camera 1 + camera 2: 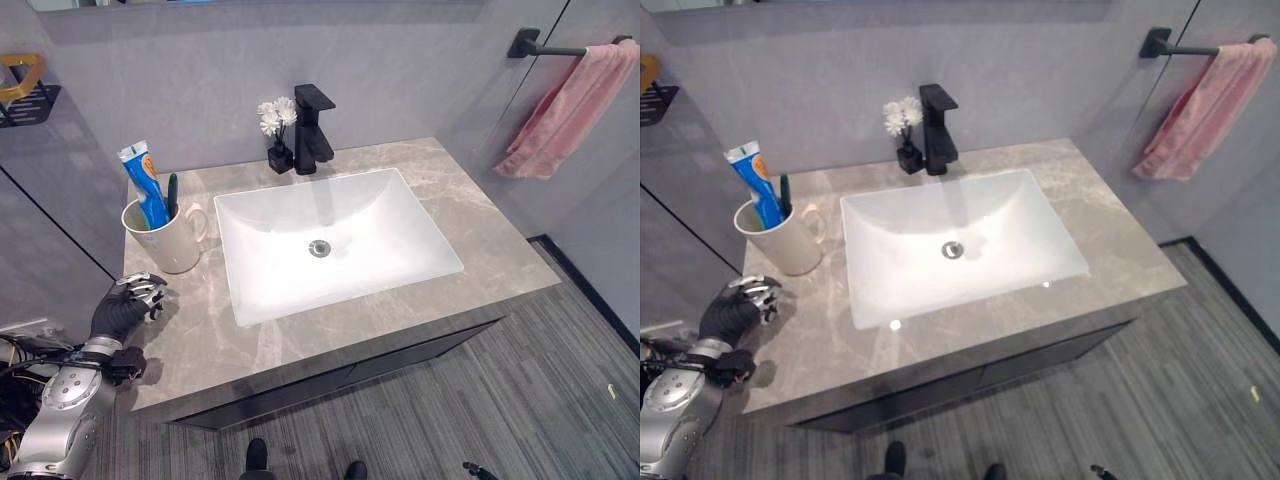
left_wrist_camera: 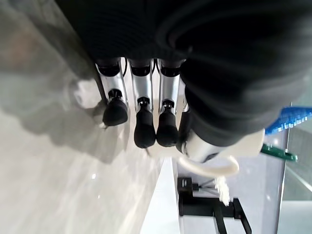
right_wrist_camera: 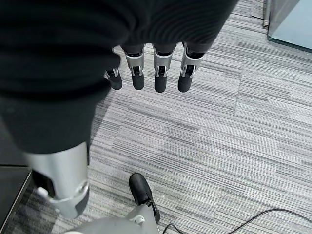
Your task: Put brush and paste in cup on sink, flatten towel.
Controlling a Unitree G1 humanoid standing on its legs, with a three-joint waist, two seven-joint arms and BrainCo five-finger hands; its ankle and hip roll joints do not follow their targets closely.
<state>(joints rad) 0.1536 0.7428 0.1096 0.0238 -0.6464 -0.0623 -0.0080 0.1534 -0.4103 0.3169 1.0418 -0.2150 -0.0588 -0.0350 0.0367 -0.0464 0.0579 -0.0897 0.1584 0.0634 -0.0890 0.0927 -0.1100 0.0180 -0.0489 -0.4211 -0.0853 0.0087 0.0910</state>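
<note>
Right hand (image 3: 146, 73) hangs over the striped floor (image 3: 204, 141), fingers loosely straight and empty. At the counter's (image 1: 300, 340) front left edge, the left hand (image 1: 125, 308) hovers with fingers relaxed, holding nothing. Just beyond it stands the cream cup (image 1: 172, 243) near the left edge, beside the white basin (image 1: 340, 240), blue paste tube (image 1: 145, 185) and green brush (image 1: 172, 194) standing inside. On the far right wall, the pink towel (image 1: 570, 110) hangs bunched on its black bar (image 1: 545, 46).

— Where are the brush and paste?
— The green brush (image 1: 172, 193) and blue paste (image 1: 145, 183) stand up in the cream cup (image 1: 170, 240), just past the left hand (image 1: 125, 308) on the counter (image 1: 480, 230).
— And the towel?
— The pink towel (image 1: 570, 105) hangs bunched on its bar, far from that hand.
</note>
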